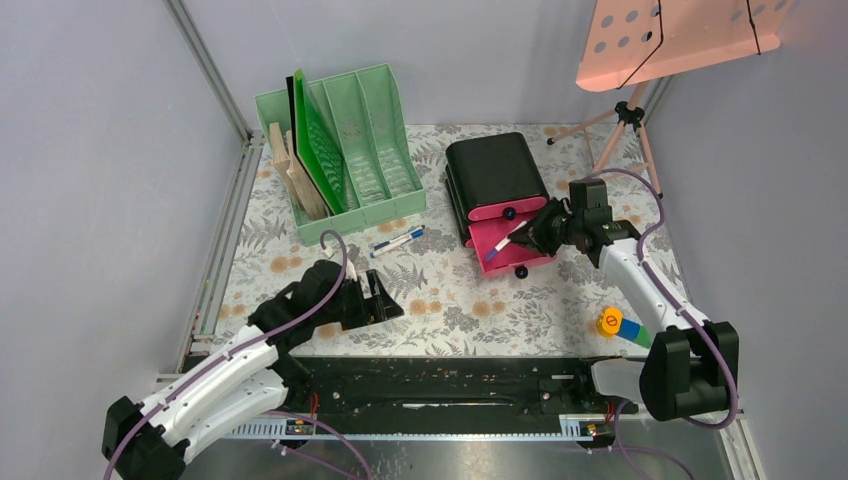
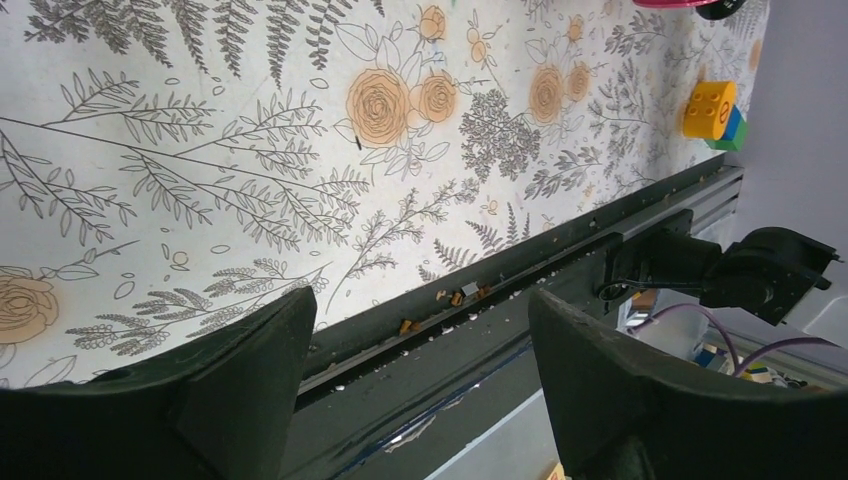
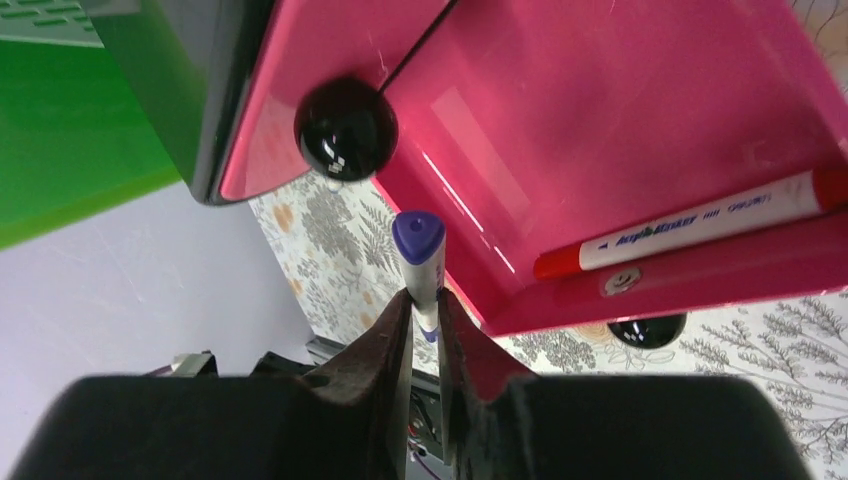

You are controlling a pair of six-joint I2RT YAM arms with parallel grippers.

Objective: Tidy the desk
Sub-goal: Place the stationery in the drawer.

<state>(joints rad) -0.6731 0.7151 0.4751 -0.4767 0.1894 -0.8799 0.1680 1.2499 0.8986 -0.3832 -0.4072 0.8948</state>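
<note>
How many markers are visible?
4: a blue-capped marker in the right claw, a red marker in the pink drawer, two loose markers on the desk near the green rack. Others may be hidden.

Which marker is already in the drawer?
The red marker; the purple-capped one is in the right gripper, two more lie on the desk.

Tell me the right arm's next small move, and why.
Probably lower the right hand a little into the open drawer, then release. The hand is shut on a blue-capped marker held just at the drawer's edge. A red marker already lies inside, so this one likely belongs beside it.
</note>
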